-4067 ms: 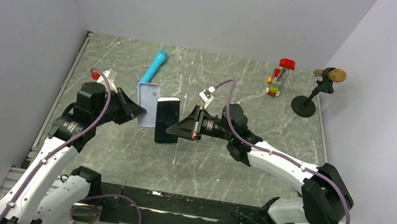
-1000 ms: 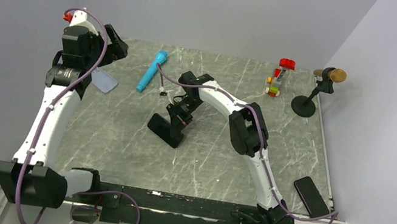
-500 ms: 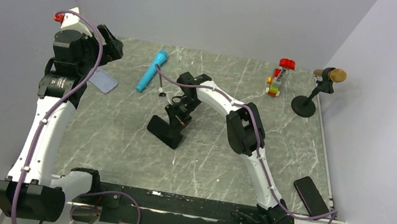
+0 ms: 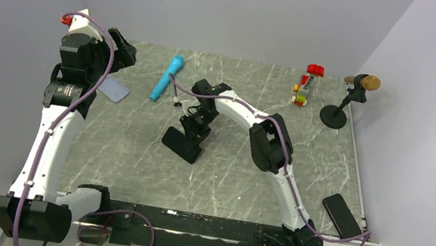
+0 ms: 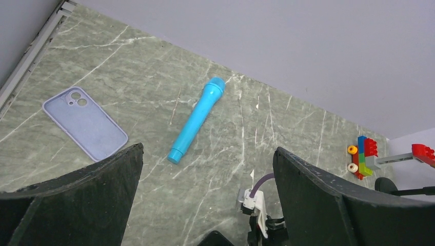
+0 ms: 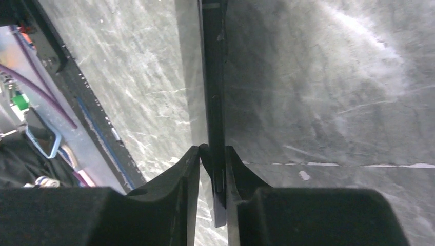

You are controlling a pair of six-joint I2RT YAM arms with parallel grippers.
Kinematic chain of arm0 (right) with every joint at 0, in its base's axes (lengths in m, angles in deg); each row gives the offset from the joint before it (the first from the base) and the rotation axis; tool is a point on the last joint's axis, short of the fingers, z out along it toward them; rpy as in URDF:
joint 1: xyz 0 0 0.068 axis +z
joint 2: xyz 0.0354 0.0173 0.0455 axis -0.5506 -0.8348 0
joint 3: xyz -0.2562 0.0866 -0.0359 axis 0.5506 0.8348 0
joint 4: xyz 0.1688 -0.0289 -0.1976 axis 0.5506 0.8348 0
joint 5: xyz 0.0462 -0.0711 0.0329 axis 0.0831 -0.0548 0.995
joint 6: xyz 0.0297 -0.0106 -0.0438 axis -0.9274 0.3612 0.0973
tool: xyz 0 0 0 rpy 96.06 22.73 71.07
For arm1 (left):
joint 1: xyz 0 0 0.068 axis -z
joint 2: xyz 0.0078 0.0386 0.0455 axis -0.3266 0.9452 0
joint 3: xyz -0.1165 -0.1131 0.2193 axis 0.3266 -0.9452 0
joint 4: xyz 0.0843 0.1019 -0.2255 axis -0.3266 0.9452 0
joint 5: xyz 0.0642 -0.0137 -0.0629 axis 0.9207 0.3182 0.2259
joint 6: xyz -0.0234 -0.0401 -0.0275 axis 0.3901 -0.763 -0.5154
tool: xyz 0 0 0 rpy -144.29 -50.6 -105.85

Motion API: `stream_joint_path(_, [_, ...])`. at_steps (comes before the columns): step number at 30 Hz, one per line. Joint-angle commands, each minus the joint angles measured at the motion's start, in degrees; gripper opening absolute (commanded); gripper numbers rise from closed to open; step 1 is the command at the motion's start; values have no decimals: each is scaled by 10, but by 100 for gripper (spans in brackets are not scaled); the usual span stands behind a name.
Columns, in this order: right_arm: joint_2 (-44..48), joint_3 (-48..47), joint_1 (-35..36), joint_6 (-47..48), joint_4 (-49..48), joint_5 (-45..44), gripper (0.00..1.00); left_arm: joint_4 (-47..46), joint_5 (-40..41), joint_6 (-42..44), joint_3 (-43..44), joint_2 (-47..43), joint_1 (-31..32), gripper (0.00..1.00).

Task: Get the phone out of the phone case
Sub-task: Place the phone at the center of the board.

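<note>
The phone case (image 4: 114, 88), pale blue-grey and empty, lies flat at the table's left; it also shows in the left wrist view as the case (image 5: 84, 123). My left gripper (image 4: 123, 52) hangs high above it, wide open and empty, the left gripper (image 5: 208, 149) looking out across the table. The black phone (image 4: 183, 143) stands tilted on its edge at mid table. My right gripper (image 4: 197, 129) straddles its upper edge. In the right wrist view the phone (image 6: 212, 77) sits between the jaws of the right gripper (image 6: 213, 154), one finger against it and a narrow gap at the other.
A cyan cylinder (image 4: 167, 77) lies to the right of the case. A toy of coloured bricks (image 4: 305, 84) and a microphone on a stand (image 4: 350, 95) are at the back right. Another black slab (image 4: 342, 216) rests by the near right rail.
Earlier both grippers held case and phone together at mid table. Since then the case was set down left and the phone lowered. In the last half second the right jaws parted slightly.
</note>
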Motion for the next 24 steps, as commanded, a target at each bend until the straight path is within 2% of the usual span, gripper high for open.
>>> stream_joint_path(1, [4, 24, -1, -3, -103, -154, 29, -18, -11, 2, 3, 1, -3, 99])
stream_joint_path(12, [40, 34, 1, -34, -136, -209, 47, -19, -6, 5, 1, -3, -3, 99])
stream_joint_path(20, [118, 83, 2, -64, -154, -257, 57, -21, -9, 5, -1, -4, -3, 99])
stream_joint_path(22, [156, 119, 2, -79, -172, -276, 69, -22, -9, 5, -1, -4, -2, 99])
stream_joint_path(24, [207, 170, 0, -95, -204, -292, 74, -22, -10, 5, -1, -5, -3, 99])
